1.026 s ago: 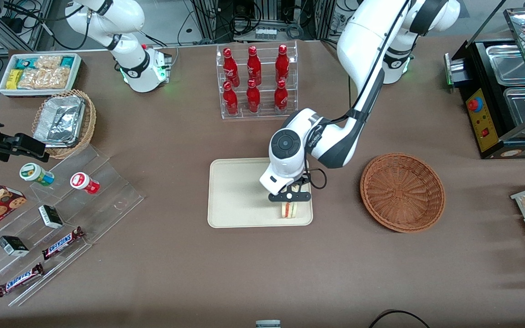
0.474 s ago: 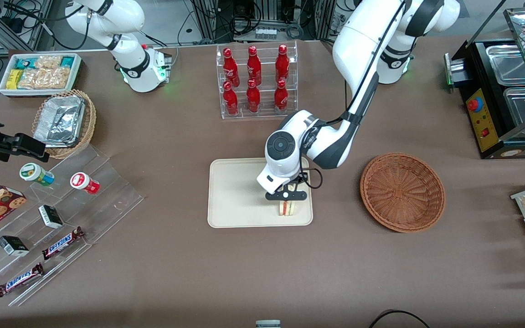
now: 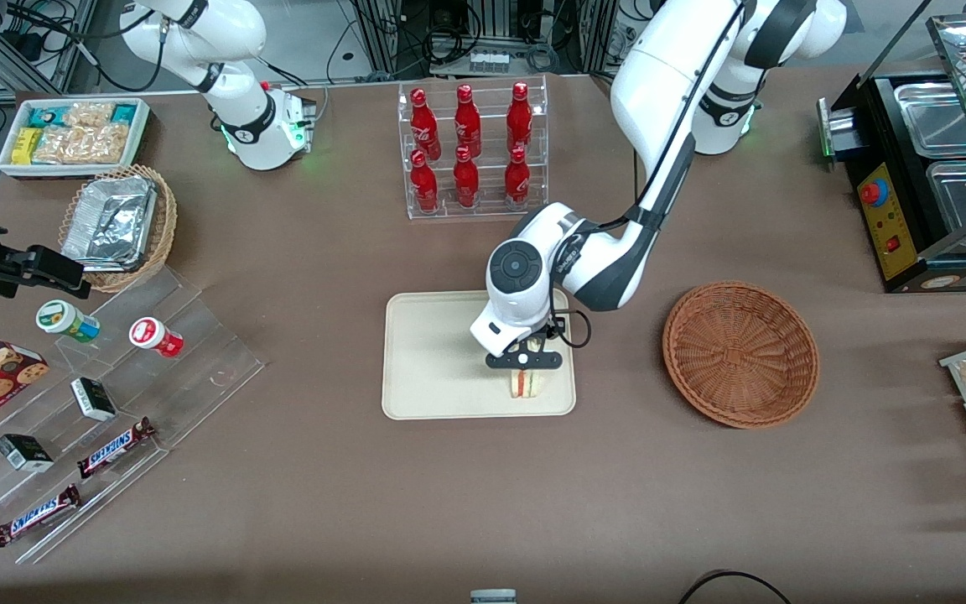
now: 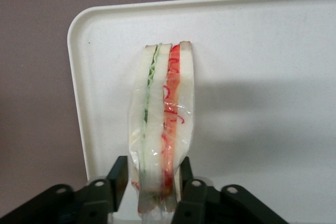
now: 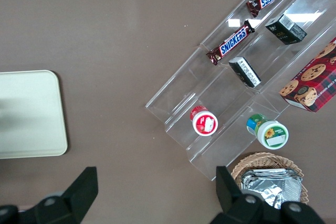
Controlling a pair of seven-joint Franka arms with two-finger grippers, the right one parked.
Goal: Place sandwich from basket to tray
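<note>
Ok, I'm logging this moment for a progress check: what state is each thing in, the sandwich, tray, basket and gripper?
sandwich: standing on edge over the tray, loose between the opening fingers, wrap intact.
tray: flat on the table, nothing on it apart from the sandwich at the corner nearest the basket.
basket: upright, empty.
gripper: above the tray, opening around the sandwich.

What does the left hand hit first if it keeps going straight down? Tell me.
The tray, probably. The hand is opening around the sandwich, which would touch first; its lower edge already seems at the tray.
</note>
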